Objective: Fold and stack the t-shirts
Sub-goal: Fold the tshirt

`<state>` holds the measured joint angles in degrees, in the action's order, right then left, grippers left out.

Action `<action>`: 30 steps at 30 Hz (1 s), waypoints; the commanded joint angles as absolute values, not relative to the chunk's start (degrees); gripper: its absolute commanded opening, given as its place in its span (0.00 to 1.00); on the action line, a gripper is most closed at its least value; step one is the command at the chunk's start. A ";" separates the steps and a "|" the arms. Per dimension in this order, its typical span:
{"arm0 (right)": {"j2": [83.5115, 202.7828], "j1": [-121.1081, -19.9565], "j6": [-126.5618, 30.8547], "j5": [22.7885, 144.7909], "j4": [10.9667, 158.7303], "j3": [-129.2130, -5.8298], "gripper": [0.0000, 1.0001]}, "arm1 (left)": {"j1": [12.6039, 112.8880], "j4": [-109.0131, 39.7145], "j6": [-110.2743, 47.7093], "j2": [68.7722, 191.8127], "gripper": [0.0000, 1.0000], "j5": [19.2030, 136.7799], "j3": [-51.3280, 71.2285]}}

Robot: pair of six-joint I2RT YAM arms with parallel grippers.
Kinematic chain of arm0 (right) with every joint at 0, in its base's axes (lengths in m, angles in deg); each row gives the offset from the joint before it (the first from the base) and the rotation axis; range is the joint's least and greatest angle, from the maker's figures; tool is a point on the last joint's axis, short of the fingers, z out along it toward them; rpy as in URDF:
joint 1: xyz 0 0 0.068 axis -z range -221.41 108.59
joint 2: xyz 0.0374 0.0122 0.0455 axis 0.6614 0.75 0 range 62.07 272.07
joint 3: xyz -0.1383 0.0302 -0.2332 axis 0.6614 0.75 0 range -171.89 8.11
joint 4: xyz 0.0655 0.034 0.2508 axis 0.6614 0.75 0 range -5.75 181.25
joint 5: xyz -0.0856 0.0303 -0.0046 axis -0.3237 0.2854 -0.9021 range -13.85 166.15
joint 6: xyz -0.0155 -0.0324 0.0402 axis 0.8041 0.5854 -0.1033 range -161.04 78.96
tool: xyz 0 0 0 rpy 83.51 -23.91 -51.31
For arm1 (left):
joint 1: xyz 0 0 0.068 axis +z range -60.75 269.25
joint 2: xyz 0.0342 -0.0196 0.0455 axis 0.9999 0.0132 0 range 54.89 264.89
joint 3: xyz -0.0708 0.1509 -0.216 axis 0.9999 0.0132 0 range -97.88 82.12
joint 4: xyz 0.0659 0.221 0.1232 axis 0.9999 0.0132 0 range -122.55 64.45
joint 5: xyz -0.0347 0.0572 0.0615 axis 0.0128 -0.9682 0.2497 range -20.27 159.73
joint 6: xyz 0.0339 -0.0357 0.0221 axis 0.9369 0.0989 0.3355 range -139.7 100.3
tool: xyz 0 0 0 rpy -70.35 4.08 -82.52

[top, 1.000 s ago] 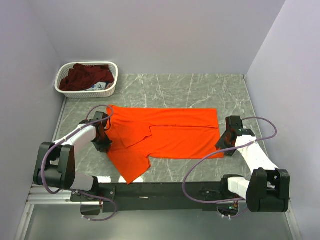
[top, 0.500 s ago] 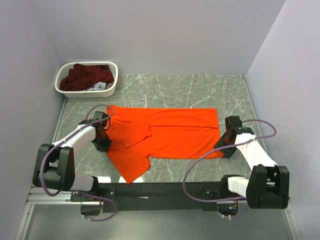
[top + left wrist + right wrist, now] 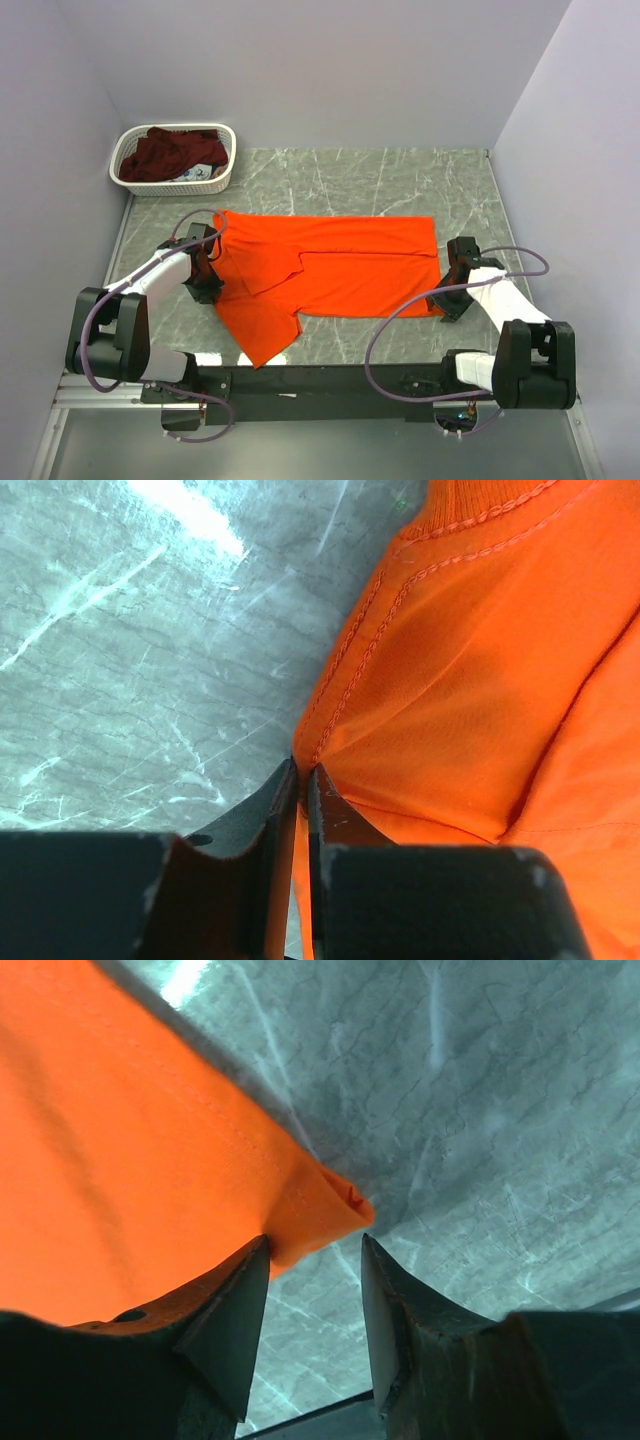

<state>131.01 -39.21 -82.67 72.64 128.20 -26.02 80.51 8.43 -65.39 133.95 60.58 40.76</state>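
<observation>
The bright orange cloth t-shirt [image 3: 340,270] lies flat on the grey stone worktop [image 3: 400,180], its long side running left to right across the picture. The left claw [image 3: 302,772] pinches its left edge; the right claw [image 3: 315,1245] is spread, with the lower right corner just at its gap

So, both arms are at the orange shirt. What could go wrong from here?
1. The right fingers are open, and only the tip of a corner of the shirt lies between them. Closing here may catch too little cloth, or miss it.
2. The left fingers pinch just the stitched edge near the collar, so the cloth could slip out on lifting.
</observation>
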 commanded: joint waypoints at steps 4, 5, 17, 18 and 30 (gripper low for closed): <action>132.73 -39.12 -85.69 70.61 125.30 -23.97 0.47 | 80.54 8.94 -65.32 133.64 0.13 59.09 40.37; 133.08 -39.12 -85.60 70.44 125.04 -23.53 0.45 | 80.72 8.85 -65.23 133.81 0.13 59.18 40.37; 131.77 -39.03 -85.08 70.08 127.23 -25.02 0.01 | 81.95 10.52 -65.32 133.55 0.01 59.80 39.67; 131.42 -38.95 -85.07 70.35 127.67 -25.28 0.00 | 82.21 10.78 -65.23 133.11 0.01 60.06 39.58; 128.78 -38.86 -79.36 72.90 133.47 -31.43 0.00 | 83.53 15.79 -63.30 132.50 0.01 61.38 34.84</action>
